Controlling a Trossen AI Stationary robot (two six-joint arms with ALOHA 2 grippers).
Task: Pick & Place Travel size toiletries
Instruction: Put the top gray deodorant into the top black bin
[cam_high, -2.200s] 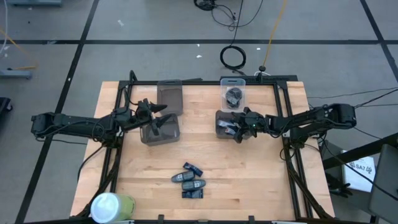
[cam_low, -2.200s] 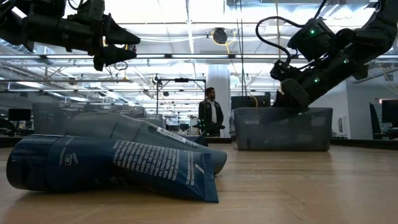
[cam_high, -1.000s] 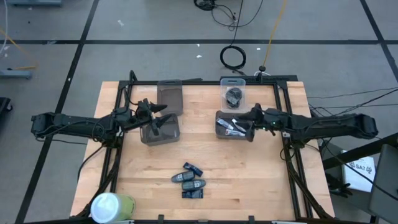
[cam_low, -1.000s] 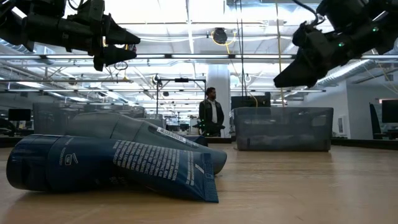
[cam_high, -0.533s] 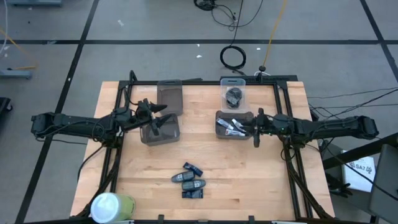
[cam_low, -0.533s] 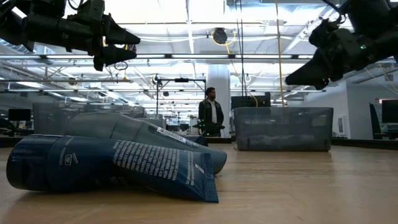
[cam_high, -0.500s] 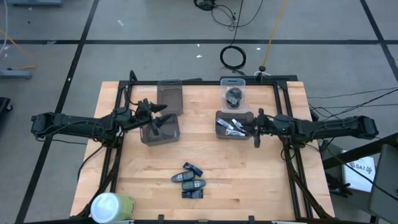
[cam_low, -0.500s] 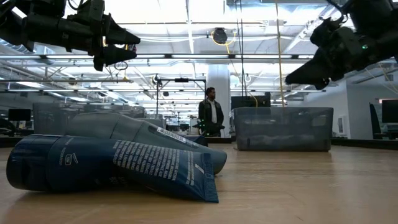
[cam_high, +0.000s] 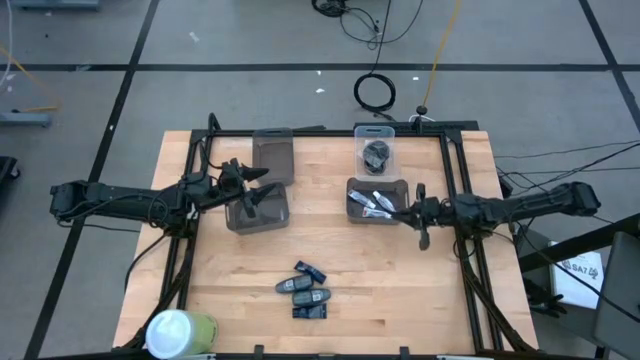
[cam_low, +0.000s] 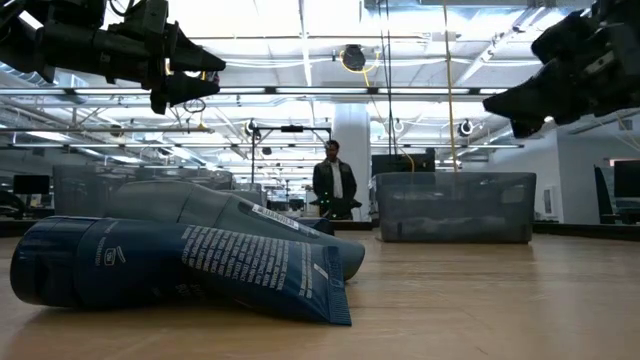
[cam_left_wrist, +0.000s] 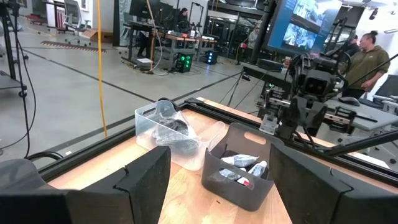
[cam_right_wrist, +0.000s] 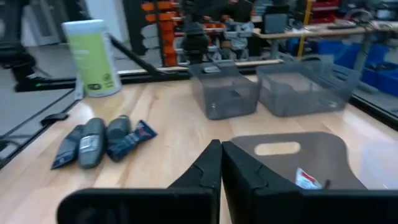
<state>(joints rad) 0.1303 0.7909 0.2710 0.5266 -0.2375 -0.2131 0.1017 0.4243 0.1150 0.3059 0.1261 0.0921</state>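
Right pincer (cam_high: 421, 241) has withdrawn beside the grey bin (cam_high: 373, 201).

Centre of table (cam_high: 340, 255): open boards.
Obstacles: dark tubes (cam_high: 305, 291) near front edge; grey bins (cam_high: 376, 200) behind.

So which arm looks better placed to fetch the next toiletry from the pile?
Probably the right. The right gripper is shut and empty, clear of the grey bin, facing across the table. The left gripper hangs open over its own bin.
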